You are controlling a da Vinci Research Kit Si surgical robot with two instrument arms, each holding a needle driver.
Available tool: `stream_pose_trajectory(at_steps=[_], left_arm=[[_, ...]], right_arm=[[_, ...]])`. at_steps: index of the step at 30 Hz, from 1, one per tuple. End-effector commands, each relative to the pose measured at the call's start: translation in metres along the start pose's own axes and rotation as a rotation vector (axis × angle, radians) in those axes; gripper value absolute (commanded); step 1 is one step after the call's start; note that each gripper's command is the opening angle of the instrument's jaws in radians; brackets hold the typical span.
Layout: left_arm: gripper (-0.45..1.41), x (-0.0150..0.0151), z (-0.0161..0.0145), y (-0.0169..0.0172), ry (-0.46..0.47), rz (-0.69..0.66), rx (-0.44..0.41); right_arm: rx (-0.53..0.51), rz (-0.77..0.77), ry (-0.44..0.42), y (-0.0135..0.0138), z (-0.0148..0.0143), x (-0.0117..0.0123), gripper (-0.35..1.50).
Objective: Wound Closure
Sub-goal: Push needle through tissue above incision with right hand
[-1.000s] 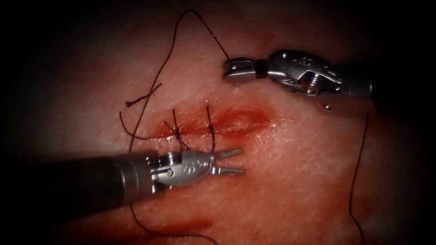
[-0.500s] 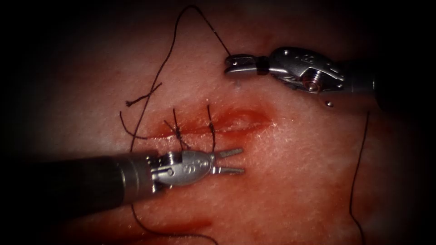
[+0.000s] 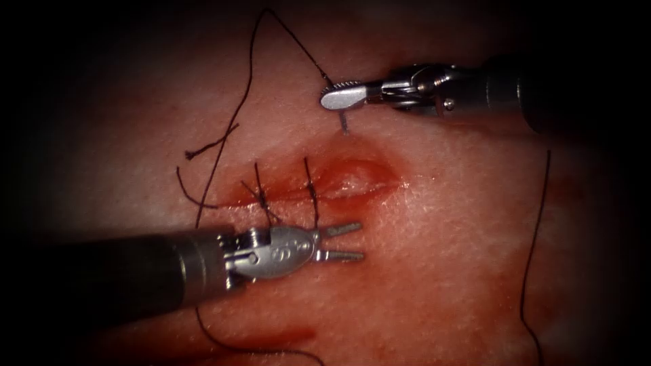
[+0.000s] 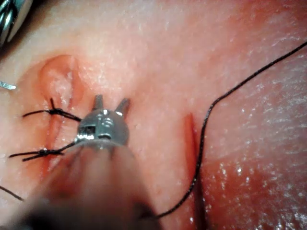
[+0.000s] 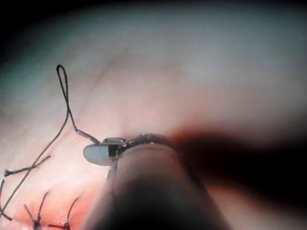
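Cut (image 3: 356, 177) in the pale pink pork-belly tissue (image 3: 441, 237), running left to right. Two dark knotted stitches (image 3: 261, 196) close its left part; the right part gapes.

The right arm's steel pincer (image 3: 336, 98) lies beyond the cut, toward the tissue's far edge, pressed together on the curved silver needle (image 3: 344, 122). As far as I can judge, it holds the needle near its thread end. The exposed stretch points down at the tissue just beyond the gaping part. The tip meets the surface, but I cannot tell whether it has entered. The dark thread (image 3: 251, 61) rises from these jaws in a tall loop.

Compared with a second ago, this wrist has rolled and swung the needle toward the tissue. I judge that I am setting up a third stitch. The next move calls for a tip square to the surface and rotation along the needle's curve.

The left arm's pincer (image 3: 356, 240) lies flat on the near side of the cut, beside the second stitch. Its jaws are spread and hold nothing.
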Motion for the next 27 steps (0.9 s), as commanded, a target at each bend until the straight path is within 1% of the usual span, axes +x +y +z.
stream_pose_trajectory(at_steps=[1,7,10,12,13,14,16,17,19,20,21,22,23,24,26,27], left_arm=[[0.17,-0.0001,0.0008,0.0,0.001,0.001,-0.001],[0.17,-0.0001,0.0008,-0.0001,0.001,0.001,-0.001],[0.17,-0.0001,0.0008,-0.0001,0.001,0.001,-0.001],[0.17,-0.0001,0.0008,-0.0001,0.001,0.001,-0.001],[0.17,-0.0001,0.0007,-0.0001,0.001,0.001,-0.001],[0.17,-0.0001,0.0007,-0.0001,0.001,0.001,-0.001],[0.17,-0.0001,0.0007,0.0,0.001,0.001,-0.001],[0.17,-0.0001,0.0007,0.0,0.001,0.0,-0.001],[0.17,-0.0001,0.0007,0.0,0.001,0.0,-0.001],[0.17,-0.0001,0.0007,0.0,0.001,0.0,-0.001],[0.17,-0.0001,0.0007,0.0,0.001,0.0,-0.001],[0.17,-0.0001,0.0007,0.0,0.001,0.0,-0.001],[0.17,-0.0001,0.0007,0.0,0.001,0.0,-0.001],[0.17,-0.0001,0.0007,0.0,0.001,0.0,-0.001],[0.17,-0.0001,0.0006,0.0,0.001,0.0,-0.001],[0.17,-0.0001,0.0006,0.0,0.001,0.001,-0.001]], right_arm=[[0.009,0.03,-0.044,0.0001,0.0008,-0.0003,-0.35],[0.017,0.166,-0.113,0.0001,0.0006,-0.0031,-0.35],[0.01,0.182,-0.136,0.0,0.0005,-0.0043,-0.35],[0.01,0.18,-0.137,0.0001,0.0004,-0.0045,-0.35],[-0.006,0.071,-0.1,0.0001,0.0004,-0.004,-0.35],[-0.02,-0.014,-0.08,0.0001,0.0004,-0.0035,-0.35],[-0.041,-0.032,-0.041,0.0001,0.0001,-0.0027,-0.35],[-0.045,-0.054,0.016,0.0,0.0,-0.0019,-0.35],[-0.026,-0.165,0.101,-0.0001,-0.0002,-0.0006,-0.32],[-0.053,-0.255,0.15,-0.0002,-0.0004,0.0002,0.04],[-0.078,-0.319,0.174,-0.0002,-0.0009,0.0013,-0.05],[-0.087,-0.316,0.186,-0.0003,-0.0012,0.0019,-0.13],[-0.098,-0.341,0.216,-0.0003,-0.0016,0.0026,-0.23],[-0.115,-0.38,0.228,-0.0003,-0.002,0.003,-0.23],[-0.155,-0.472,0.238,-0.0003,-0.0029,0.0041,-0.16],[-0.168,-0.518,0.24,-0.0002,-0.0034,0.0045,-0.03]])
